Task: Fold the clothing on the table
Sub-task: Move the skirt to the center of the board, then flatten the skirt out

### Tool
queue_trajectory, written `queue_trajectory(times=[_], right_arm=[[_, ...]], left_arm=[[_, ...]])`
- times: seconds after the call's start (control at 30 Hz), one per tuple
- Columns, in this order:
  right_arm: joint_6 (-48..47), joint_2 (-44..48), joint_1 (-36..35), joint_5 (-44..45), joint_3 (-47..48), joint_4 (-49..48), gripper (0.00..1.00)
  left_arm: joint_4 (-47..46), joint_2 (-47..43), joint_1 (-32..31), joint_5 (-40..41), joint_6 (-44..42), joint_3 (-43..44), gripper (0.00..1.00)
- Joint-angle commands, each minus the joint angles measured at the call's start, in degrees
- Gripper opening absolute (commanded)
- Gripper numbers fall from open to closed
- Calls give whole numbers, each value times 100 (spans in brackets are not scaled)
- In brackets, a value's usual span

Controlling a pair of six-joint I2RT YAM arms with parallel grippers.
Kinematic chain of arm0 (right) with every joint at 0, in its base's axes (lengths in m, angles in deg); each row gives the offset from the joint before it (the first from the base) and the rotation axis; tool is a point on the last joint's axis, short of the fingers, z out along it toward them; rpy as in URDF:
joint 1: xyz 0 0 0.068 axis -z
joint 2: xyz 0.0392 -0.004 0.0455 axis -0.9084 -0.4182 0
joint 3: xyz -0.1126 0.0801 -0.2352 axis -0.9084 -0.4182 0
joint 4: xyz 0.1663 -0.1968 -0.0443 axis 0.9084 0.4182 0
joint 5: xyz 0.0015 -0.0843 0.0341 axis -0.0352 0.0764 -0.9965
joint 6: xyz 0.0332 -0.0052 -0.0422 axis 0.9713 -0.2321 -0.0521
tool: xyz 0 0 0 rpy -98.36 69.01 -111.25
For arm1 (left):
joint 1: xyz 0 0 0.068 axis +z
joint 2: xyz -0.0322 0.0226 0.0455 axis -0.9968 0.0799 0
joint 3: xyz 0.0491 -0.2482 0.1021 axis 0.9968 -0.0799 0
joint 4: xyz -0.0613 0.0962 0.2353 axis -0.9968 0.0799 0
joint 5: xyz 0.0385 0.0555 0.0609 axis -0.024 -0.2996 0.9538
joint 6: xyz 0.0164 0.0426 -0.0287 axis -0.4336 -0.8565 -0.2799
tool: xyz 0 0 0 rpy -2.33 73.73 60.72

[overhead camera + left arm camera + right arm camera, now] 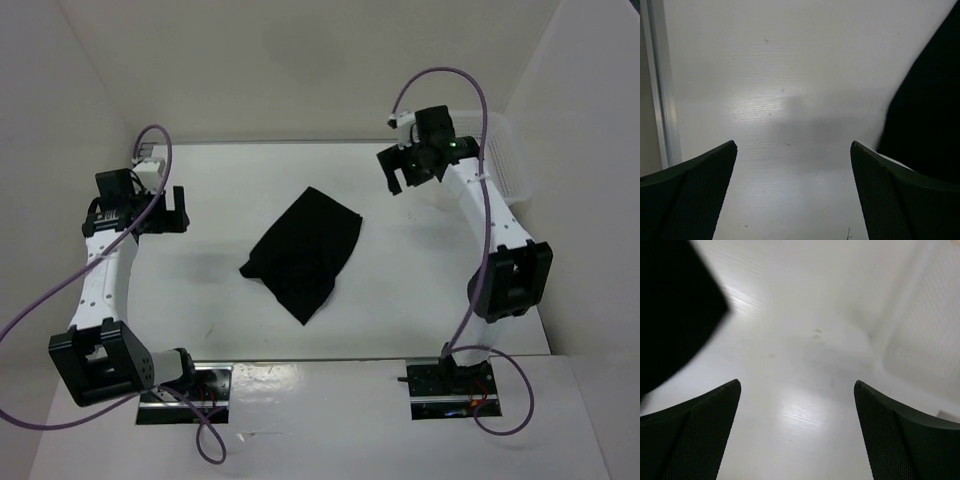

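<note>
Left end effector [794, 146] and right end effector [797, 383] are seen wide open, empty. Clothing [303, 253] lies skewed on table [400, 300]; corners should be pinched flat, then lifted evenly.

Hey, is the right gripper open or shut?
Open. The right gripper shows its fingers wide apart above the table, nothing between them.

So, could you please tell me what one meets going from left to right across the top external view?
left tool, open → black clothing → right tool, open → white mesh basket
</note>
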Motion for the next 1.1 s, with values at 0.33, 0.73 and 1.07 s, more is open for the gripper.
queue_trajectory(times=[0.33, 0.73, 1.07], right_arm=[[58, 449, 130, -496, -1481, -96, 96], [-12, 1240, 130, -311, -2045, 62, 96], [-12, 1056, 130, -249, -2045, 62, 96]], left_arm=[[202, -631, -310, -1778, -647, -483, 100], [273, 1987, -2376, -1026, -596, 298, 66], [-413, 2437, -2710, -489, -340, 791, 60]])
